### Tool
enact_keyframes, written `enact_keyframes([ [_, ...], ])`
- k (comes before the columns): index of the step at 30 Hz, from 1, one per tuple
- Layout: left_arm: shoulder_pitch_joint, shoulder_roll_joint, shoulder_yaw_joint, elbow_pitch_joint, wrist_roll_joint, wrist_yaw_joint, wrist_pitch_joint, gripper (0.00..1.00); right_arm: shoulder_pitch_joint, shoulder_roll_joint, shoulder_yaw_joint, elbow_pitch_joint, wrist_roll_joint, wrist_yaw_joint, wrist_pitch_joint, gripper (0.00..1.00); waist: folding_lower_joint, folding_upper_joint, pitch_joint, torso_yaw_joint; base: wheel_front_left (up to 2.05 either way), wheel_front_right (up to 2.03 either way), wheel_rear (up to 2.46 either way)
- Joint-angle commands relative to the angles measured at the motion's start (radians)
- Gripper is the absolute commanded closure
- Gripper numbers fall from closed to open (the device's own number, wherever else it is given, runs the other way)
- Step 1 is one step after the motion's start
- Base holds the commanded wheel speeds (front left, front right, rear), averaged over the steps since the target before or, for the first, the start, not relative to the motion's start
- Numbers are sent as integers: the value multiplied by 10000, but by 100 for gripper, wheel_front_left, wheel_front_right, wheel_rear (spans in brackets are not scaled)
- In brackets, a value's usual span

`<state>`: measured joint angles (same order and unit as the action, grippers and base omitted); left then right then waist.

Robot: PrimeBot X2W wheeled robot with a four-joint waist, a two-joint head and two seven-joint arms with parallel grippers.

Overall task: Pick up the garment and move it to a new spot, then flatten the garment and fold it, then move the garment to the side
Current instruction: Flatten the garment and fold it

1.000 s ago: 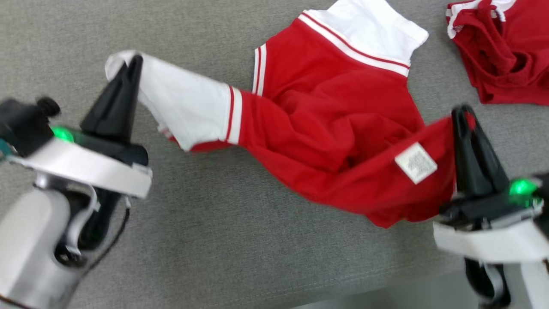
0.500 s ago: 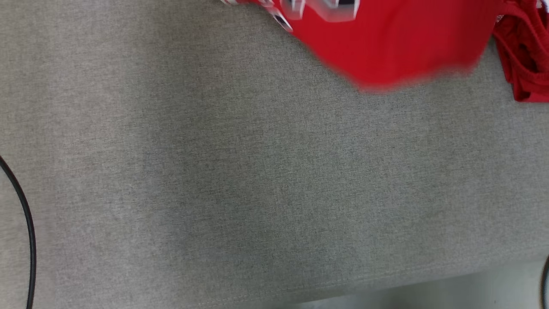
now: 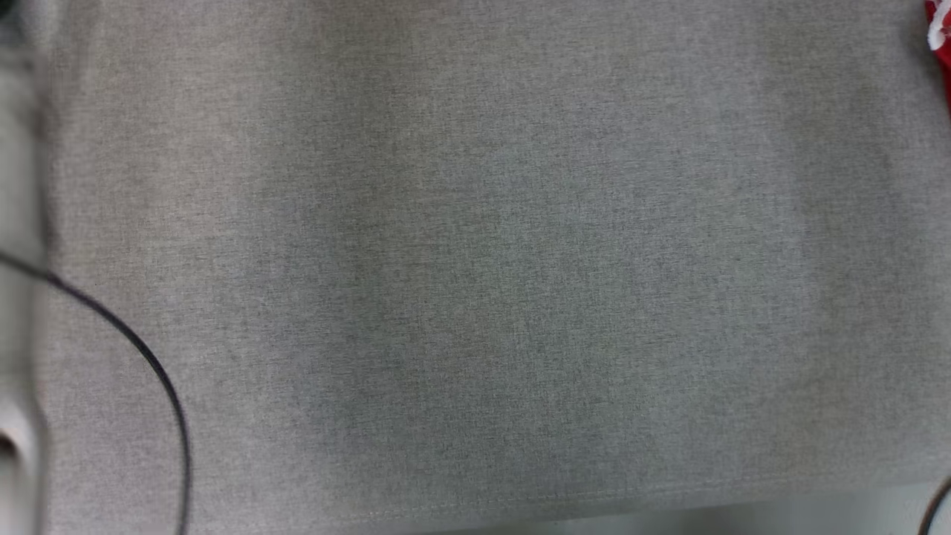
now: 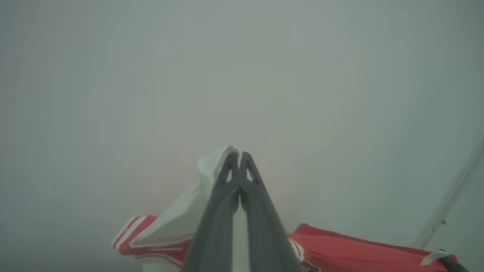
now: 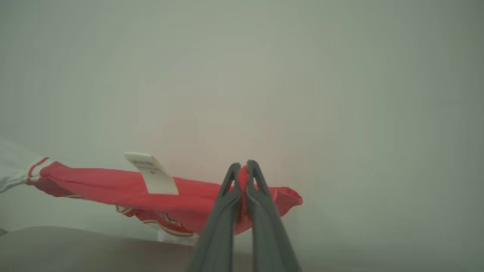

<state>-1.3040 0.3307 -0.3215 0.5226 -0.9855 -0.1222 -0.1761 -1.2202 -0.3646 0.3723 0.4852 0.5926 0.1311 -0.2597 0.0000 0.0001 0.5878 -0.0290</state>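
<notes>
Left gripper (image 4: 239,155): fingers pressed together, clamped on the white sleeve end of the garment (image 4: 177,219); cloth wraps over the left fingertip.
Right gripper (image 5: 244,166): fingers together, pinching a red edge of the garment; a sliver of red shows between the tips.
Garment position: strung between the two grippers, lifted, with a dull surface below it in the right wrist view.
Cut off: left wrist view, the fingers cover the middle of the sleeve and the bottom edge crops the red body. Right wrist view, the white end runs off the left edge.
Tag (image 5: 152,173): white, on the red body, sticking up. It carries print, too small to read.
Haze: both wrist views are washed out, the background plain and pale.
Table (image 3: 475,260): grey cloth top in the head view, smeared with blur along the left edge.
Cable (image 3: 152,360): black, arcs across the lower left.
Red cloth (image 3: 942,52): scrap with white trim at the top right corner, mostly out of frame; can't tell what it is.
</notes>
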Motion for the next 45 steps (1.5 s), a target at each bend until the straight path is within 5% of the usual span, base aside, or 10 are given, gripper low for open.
enact_keyframes([
  [1,1196,404,-30,-682,140,-30,-259,100,1118,-306,-92,-579,455,-4,-19,100,0,-1,-14,142,0,0,0],
  [4,3910,435,67,-1950,573,572,-723,100,3439,-457,-478,-1407,808,-4,-19,100,0,-1,-121,144,0,0,0],
  [10,8130,68,1034,-5057,1618,1883,-850,100,6408,235,-1423,-2397,846,-4,-19,100,0,-1,-603,79,0,0,0],
  [19,11334,-287,961,-7816,2986,2873,-749,100,8603,727,-2290,-3032,424,-4,-20,100,0,-1,-1642,644,0,0,0],
  [29,12888,-747,-455,-7344,3682,3577,-300,100,11145,1528,-3030,-2684,-1462,-4,-20,100,0,-1,-3120,1212,0,0,0],
  [45,14097,-1351,-841,-6378,3248,3715,-470,100,13665,2804,-4229,-2989,-2938,-4,-13,100,0,-1,-4380,1698,0,0,0],
])
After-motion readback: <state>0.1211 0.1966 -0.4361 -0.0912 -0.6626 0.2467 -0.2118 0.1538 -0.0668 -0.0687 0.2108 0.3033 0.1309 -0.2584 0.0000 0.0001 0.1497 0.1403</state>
